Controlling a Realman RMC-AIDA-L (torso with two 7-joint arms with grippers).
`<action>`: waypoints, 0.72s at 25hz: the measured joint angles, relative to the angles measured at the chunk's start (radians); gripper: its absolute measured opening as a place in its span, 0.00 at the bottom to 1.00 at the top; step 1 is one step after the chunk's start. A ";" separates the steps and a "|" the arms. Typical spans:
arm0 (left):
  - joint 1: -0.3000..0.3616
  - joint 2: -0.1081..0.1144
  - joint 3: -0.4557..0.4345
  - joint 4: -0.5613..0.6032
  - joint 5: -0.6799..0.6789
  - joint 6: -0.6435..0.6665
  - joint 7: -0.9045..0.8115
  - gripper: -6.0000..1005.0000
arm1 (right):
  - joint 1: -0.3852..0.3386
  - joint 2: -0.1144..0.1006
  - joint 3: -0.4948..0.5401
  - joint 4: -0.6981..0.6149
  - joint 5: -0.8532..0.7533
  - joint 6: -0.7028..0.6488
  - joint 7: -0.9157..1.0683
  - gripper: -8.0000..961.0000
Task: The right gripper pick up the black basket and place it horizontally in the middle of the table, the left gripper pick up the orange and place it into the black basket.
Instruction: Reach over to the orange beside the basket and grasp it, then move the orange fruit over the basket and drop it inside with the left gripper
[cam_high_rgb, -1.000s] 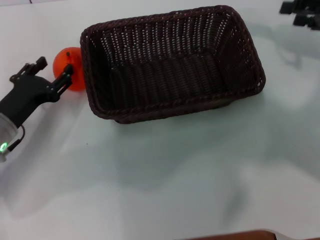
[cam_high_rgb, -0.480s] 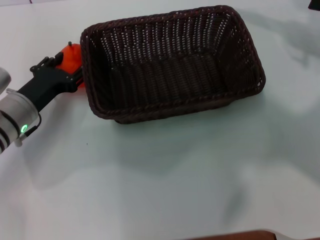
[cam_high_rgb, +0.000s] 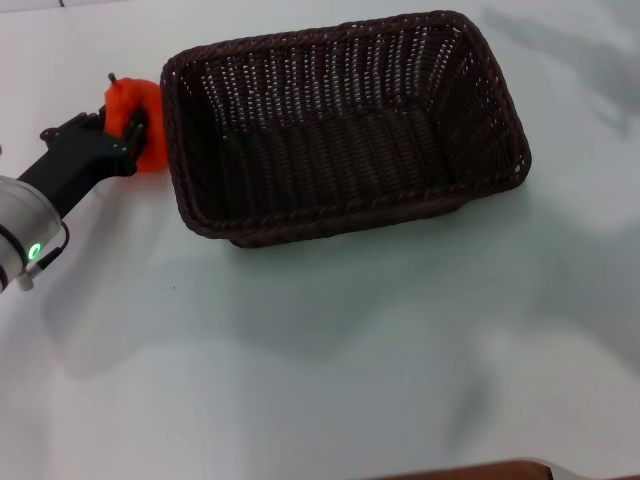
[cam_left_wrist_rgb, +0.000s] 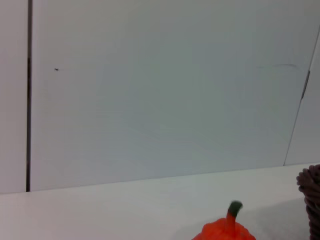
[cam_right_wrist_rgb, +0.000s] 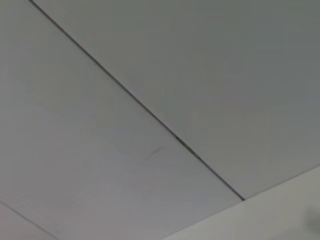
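the black basket (cam_high_rgb: 345, 125) sits mouth-up near the middle of the table (cam_high_rgb: 330, 370), its long axis running roughly from 9 to 3 o'clock in the head view, tilted a little so the 3 o'clock end lies farther back. that part of the job looks done, and the right gripper is nowhere in the head view; its wrist camera sees only a pale panelled surface.

the left gripper (cam_high_rgb: 118, 138) reaches in from 8 o'clock and its black claws sit on either side of the orange (cam_high_rgb: 136, 120), which lies just outside the basket's 9 o'clock short wall, touching or nearly touching the braided rim. the jaws look closed around the fruit, though whether they bear its weight cannot be told. in the left wrist view only the orange's top and dark stem show, with a bit of basket rim beside it.

the relation that matters: the basket's open mouth lies at 3 o'clock from the held orange, directly across the near short wall. the fruit likely has to rise above that rim before travelling toward 3 o'clock, or it will catch the wicker.
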 joint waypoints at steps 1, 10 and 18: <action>0.000 0.000 0.000 0.000 0.000 0.000 0.000 0.46 | 0.000 0.000 0.000 0.000 0.000 0.000 0.000 0.71; 0.040 -0.002 -0.015 -0.031 -0.005 -0.056 -0.004 0.31 | -0.002 -0.002 0.047 0.092 0.075 -0.019 -0.094 0.71; 0.117 0.011 -0.108 -0.070 -0.001 -0.294 -0.058 0.24 | -0.004 -0.003 0.049 0.105 0.089 -0.025 -0.111 0.71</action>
